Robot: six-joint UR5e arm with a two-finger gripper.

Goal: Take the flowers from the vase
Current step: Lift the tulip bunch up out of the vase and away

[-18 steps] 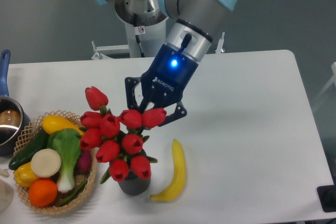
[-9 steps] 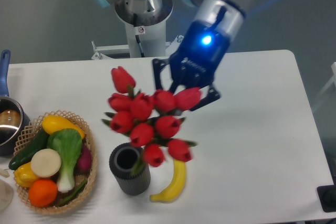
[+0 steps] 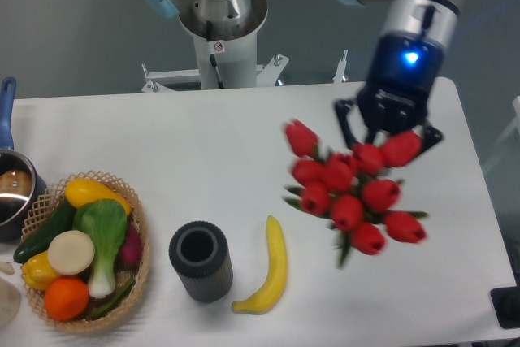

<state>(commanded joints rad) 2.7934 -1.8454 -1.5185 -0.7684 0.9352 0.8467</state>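
The flowers [image 3: 349, 188], a bunch of red tulip buds with green stems, hang in the air over the right side of the table, slightly blurred. My gripper [image 3: 383, 145] is shut on the top of the bunch, its dark body with a blue light above the buds. The dark ribbed vase [image 3: 200, 260] stands empty and upright near the front of the table, well to the left of the flowers, its round mouth showing.
A yellow banana [image 3: 270, 267] lies just right of the vase. A wicker basket [image 3: 136, 270] of vegetables and fruit sits at the front left. A blue-handled metal pot [image 3: 13, 188] is at the left edge. The robot base [image 3: 221, 22] stands behind the table.
The gripper has carried the flowers up out of the vase and far to the right. The vase stays in place, now empty.
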